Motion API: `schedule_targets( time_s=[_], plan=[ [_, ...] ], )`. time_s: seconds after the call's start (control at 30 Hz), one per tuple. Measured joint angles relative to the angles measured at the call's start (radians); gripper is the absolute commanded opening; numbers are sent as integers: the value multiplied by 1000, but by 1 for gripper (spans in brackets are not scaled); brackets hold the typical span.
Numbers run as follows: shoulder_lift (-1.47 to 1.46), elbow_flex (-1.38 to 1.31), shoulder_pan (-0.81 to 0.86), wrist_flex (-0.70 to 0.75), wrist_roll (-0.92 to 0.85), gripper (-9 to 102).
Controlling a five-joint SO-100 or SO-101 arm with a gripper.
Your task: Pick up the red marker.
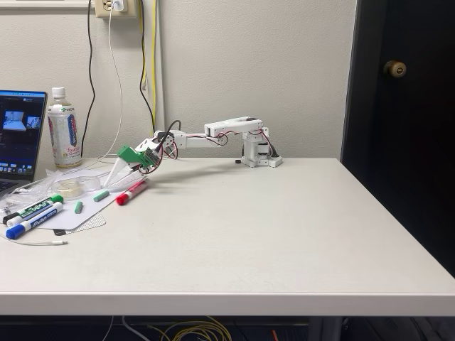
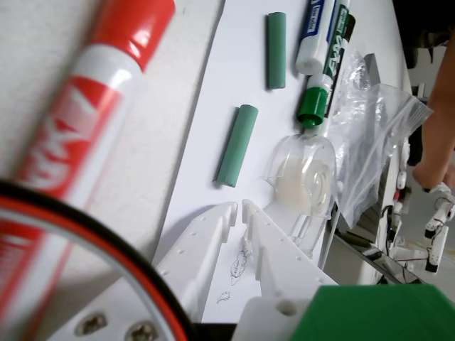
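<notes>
Red marker (image 2: 78,135) fills the wrist view's left, lying on the tabletop (image 1: 284,227) beside a white sheet (image 2: 213,142). Gripper (image 2: 238,207) jaws nearly closed, empty, just right of it.

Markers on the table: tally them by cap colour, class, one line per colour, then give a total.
Red marker: 1
Green-capped marker: 1
Blue-capped marker: 1
Total: 3 markers

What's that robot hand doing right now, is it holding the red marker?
Hand: shut, fingertips together and holding nothing; the red marker lies beside it, not yet gripped.
</notes>
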Motion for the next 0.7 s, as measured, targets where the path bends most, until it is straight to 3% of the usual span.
schedule_targets(
  time_s=[0.33, 0.7],
  plan=[
    [54, 0, 0, 189, 44, 0],
    [284, 0, -64, 607, 250, 0]
  ],
)
